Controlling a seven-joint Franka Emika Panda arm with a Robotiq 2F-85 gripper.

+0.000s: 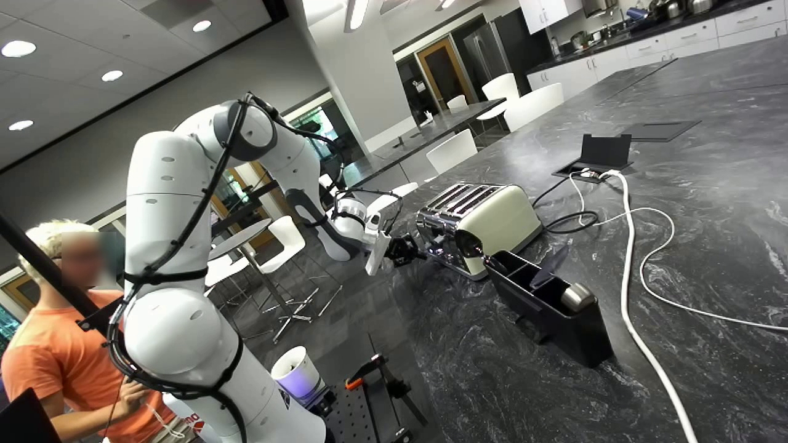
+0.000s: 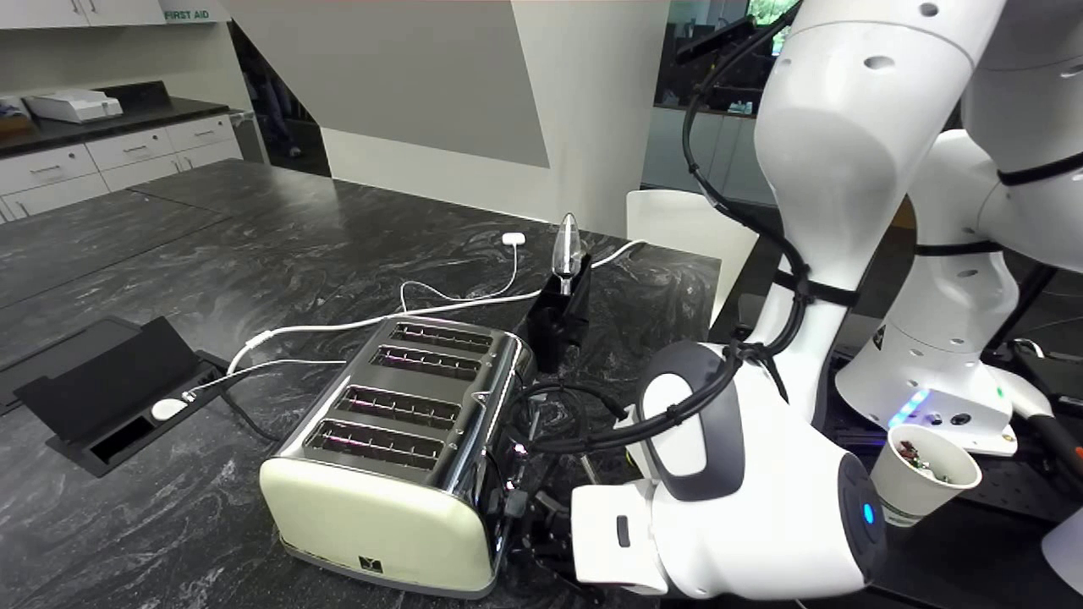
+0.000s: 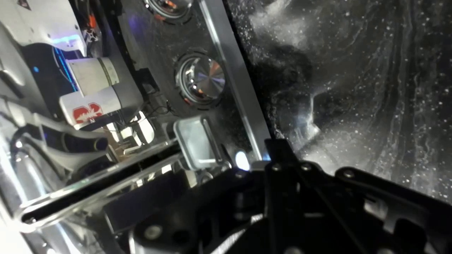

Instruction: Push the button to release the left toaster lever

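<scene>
The silver-and-cream toaster point(image 1: 505, 221) stands on the dark marbled table, and its cream end faces the camera in an exterior view point(image 2: 381, 516). In the wrist view its shiny front shows a round knob point(image 3: 203, 79), a squarish lever handle point(image 3: 196, 141) at a long vertical slot, and a bright lit spot point(image 3: 242, 160) near the fingers. My gripper point(image 1: 422, 253) is at the toaster's front, and in the wrist view its fingers point(image 3: 280, 148) are together with nothing between them. Whether the fingertips touch the front cannot be told. The lower front is partly hidden behind the gripper.
A black divided holder point(image 1: 548, 307) with metal utensils stands close beside the toaster. A thick white cable point(image 1: 628, 277) and the black cord point(image 1: 572, 221) run to an open table socket box point(image 1: 594, 169). A paper cup point(image 2: 922, 474) stands by the robot base.
</scene>
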